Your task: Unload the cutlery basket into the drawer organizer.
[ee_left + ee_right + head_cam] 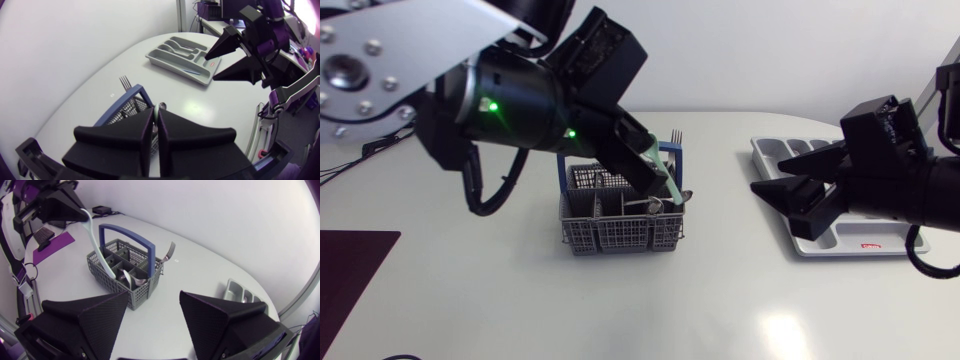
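left claw (655, 180) clamped on the pale utensil (95, 237), long axis steep, its lower end hanging free above the basket (620, 235); organizer (850, 245) lies rightward, beside the wide-apart right claw (790, 205)

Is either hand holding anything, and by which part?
The left hand grips a pale green utensil by its wide head end, its lower end hanging free above the basket. The right hand is open and empty.
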Available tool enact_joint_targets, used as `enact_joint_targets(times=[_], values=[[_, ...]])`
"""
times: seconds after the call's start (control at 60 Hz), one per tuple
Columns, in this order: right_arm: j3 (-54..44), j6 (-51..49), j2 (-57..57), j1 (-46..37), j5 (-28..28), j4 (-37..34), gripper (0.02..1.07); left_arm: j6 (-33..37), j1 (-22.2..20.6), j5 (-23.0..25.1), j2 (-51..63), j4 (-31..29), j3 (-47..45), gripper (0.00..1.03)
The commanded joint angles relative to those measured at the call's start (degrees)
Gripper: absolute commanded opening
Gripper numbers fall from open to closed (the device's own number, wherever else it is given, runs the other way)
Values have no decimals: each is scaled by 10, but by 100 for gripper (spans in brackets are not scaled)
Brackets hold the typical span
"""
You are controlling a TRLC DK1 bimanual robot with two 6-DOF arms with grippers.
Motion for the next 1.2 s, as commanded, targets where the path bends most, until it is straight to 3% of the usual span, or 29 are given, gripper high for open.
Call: enact_joint_targets(times=[0.0, 0.133, 0.283, 0.45, 0.733, 0.983, 1.183], values=[[-16, 17, -3, 26, -2, -6, 76, -46, 17, 43, 42, -21, 44, 4], [-13, 21, 8, 57, 3, 1, 75, -76, 39, 117, 95, -59, 89, 4], [-10, 25, 29, 94, 17, 11, 72, -86, 48, 148, 127, -80, 116, 4], [-3, 27, 73, 156, 72, 43, 70, -97, 64, 198, 156, -102, 142, 4], [13, 26, 144, 191, 106, 87, 63, -102, 74, 231, 168, -111, 147, 4], [13, 13, 170, 222, 176, 119, 37, -102, 78, 242, 174, -114, 146, 4], [9, 6, 174, 227, 198, 124, 13, -102, 78, 243, 175, -115, 144, 4]])
